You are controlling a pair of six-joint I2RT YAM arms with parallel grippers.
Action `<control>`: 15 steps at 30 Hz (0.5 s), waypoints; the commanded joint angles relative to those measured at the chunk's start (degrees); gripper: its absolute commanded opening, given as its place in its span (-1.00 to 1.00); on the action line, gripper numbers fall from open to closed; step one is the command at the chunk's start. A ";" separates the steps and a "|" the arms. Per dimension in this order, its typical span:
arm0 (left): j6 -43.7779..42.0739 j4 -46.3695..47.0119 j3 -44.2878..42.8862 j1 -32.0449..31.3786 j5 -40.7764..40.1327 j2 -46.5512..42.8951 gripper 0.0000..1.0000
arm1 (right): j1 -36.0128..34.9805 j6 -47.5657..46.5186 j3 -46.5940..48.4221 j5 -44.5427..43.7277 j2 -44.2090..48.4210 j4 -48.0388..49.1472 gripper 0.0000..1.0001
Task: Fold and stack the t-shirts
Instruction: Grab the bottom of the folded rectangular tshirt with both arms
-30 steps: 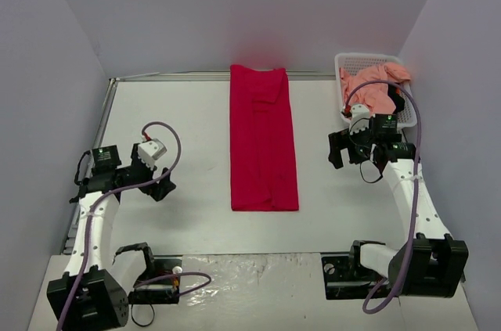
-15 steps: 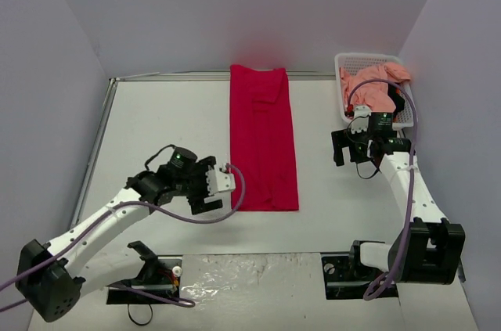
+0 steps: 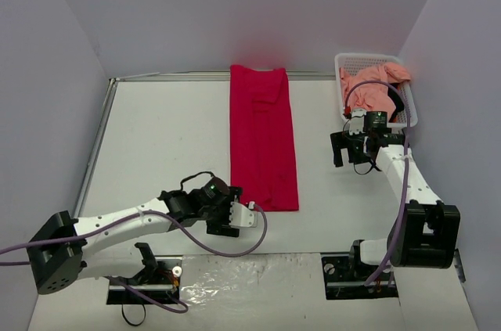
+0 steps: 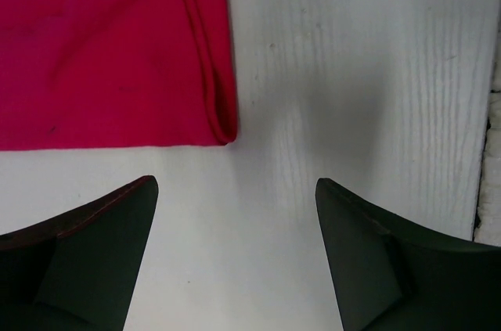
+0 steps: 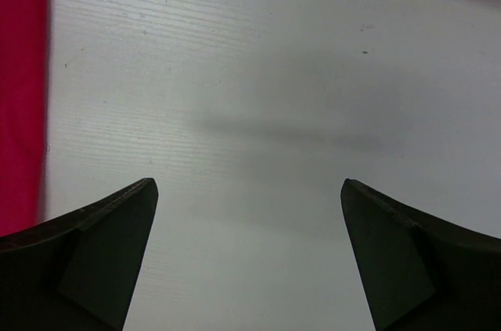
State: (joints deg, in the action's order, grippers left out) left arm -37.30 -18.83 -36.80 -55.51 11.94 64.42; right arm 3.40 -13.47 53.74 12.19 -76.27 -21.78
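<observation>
The crimson red t-shirt (image 3: pixel 262 143) lies as a long folded strip down the middle of the table. Its near-left corner (image 4: pixel 117 49) shows in the left wrist view, just ahead of my left gripper (image 4: pixel 235 182). That gripper (image 3: pixel 232 212) hovers low beside the corner, open, with only bare table between its fingers. The salmon pink t-shirt (image 3: pixel 374 88) is bunched in the basket with a bit of black garment (image 3: pixel 397 101). My right gripper (image 3: pixel 337 151) hangs open over bare table between basket and red shirt. The red shirt's edge (image 5: pixel 19 88) is at the left of the right wrist view, beyond the right gripper (image 5: pixel 246 182).
The white lattice basket (image 3: pixel 368 57) stands at the back right corner. A raised rail (image 3: pixel 98 143) runs along the table's left side. The table's near edge (image 4: pixel 487 190) shows at the right of the left wrist view. Grey walls enclose the table.
My left arm has swung from the table's left side across to the red shirt's near-left corner. The right gripper has shifted slightly toward the far side.
</observation>
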 commanded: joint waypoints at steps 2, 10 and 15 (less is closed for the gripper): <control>1.70 3.45 -2.66 -4.69 -2.54 2.98 0.58 | 0.20 0.38 2.51 -1.64 -1.42 -0.63 1.00; 1.70 8.53 -2.32 -7.69 -5.17 7.82 0.47 | 0.38 -0.06 2.60 -1.29 -1.95 -1.07 1.00; 2.32 12.23 -1.96 -7.51 -9.48 10.81 0.19 | 0.56 -0.15 2.60 -1.20 -1.95 -1.16 1.00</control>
State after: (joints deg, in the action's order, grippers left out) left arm -36.01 -10.44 -37.17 -63.09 6.02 74.35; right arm 3.40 -13.50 54.33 11.70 -77.80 -21.80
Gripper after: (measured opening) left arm 0.607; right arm 1.000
